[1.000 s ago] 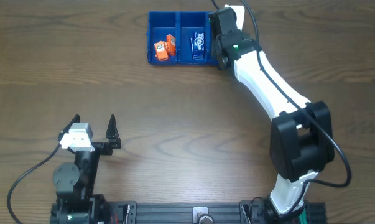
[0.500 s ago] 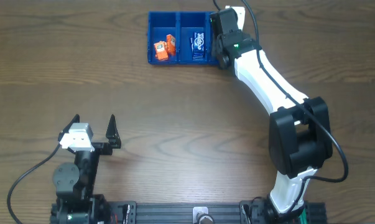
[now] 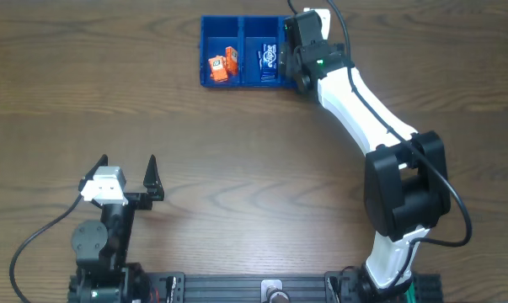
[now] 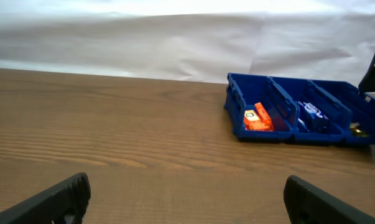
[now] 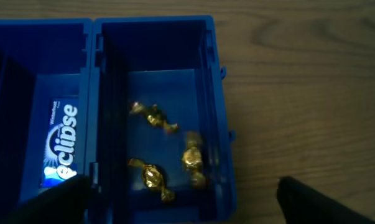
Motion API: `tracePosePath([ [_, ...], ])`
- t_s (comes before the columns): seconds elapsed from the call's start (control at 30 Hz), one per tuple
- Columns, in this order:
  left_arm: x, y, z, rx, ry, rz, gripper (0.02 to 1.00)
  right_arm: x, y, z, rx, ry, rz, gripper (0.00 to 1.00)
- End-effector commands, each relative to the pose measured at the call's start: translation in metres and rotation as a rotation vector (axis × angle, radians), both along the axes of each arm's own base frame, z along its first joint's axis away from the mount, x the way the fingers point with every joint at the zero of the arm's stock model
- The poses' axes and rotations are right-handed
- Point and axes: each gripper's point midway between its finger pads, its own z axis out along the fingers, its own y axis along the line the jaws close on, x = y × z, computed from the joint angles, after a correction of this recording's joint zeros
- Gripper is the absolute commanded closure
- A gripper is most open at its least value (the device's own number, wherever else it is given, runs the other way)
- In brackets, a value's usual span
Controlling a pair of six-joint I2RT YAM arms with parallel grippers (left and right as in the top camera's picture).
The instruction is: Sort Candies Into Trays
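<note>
Right end effector [image 5: 186,199]: fingers spread, above the end compartment of the blue tray [image 5: 219,93], where three gold candies [image 5: 192,158] lie. Blue packet [image 5: 60,146] in middle compartment. Orange candies [image 3: 222,65], apparently two, in the other end compartment. Left end effector [image 3: 127,164]: spread, near its base, well apart from tray.

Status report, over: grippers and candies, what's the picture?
Left gripper near its base, jaws open, empty. Right gripper above the blue tray, end compartment, jaws open, empty. Three gold candies lie in it. No obstruction seen.
</note>
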Motion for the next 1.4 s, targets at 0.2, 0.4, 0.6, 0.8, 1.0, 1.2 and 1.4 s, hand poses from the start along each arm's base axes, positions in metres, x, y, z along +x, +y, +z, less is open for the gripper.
tracePosePath([
  [0.2,-0.001,-0.003,-0.016,0.011,0.045,-0.019,0.02,-0.016,-0.031,0.083,0.02,-0.106,-0.013,0.001],
  [0.4,-0.001,-0.003,-0.016,0.011,0.045,-0.019,0.02,-0.082,-0.116,0.176,-0.042,-0.224,-0.087,0.001],
  [0.6,-0.001,-0.003,-0.016,0.011,0.045,-0.019,0.023,-0.181,-0.177,0.208,-0.084,-0.425,-0.205,0.001],
  [0.8,-0.001,-0.003,-0.016,0.011,0.046,-0.019,0.023,-0.246,-0.166,0.179,-0.063,-0.535,-0.131,0.001],
  [1.0,-0.001,-0.003,-0.016,0.011,0.045,-0.019,0.02,-0.269,-0.162,0.132,-0.044,-0.636,-0.113,0.001],
  [1.2,-0.001,-0.003,-0.016,0.011,0.045,-0.019,0.02,-0.272,-0.125,0.126,0.056,-0.83,0.087,0.003],
  [1.4,-0.001,-0.003,-0.016,0.011,0.046,-0.019,0.02,-0.276,-0.119,0.104,0.071,-0.836,0.123,0.001],
])
